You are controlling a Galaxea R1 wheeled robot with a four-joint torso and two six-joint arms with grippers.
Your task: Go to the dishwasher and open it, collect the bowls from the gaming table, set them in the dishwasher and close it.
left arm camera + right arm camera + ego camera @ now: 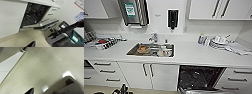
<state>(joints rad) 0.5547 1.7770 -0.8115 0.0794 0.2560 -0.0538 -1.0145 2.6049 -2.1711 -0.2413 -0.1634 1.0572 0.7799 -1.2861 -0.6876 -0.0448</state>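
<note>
Dishwasher (200,77): at about 5 o'clock in the head view, under the white counter (194,53), door (48,24) dropped partway and hanging open, dark cavity and rack exposed; seen again in the left wrist view with the door tilted out over the floor (18,40).

Step done: opening, judged from the lowered door.

Steps left: fetching the bowls, loading, closing; no bright plastic bowls and no long white gaming table in sight here, so collection judged not yet begun.

Progress: early, roughly the first of four stages behind.

Left gripper (121,90): dark tip poking up at 7 o'clock in the head view, well left of the open cavity and apart from the door; a dark tip also at the frame edge in the left wrist view (31,44); finger spread impossible to make out, nothing seen in its hold.

Right gripper (30,91): only a dark tip over pale floor (50,65); opening not readable, no object visible against it; position relative to the dishwasher not clear from its own view.

Sink (132,51): at 12 o'clock from the cabinet doors (147,75), left of the dishwasher, holding dishes.

Stacked plates (217,41): on the counter at 2 o'clock, above the dishwasher.

Drawers (106,71): at 9 o'clock.
</note>
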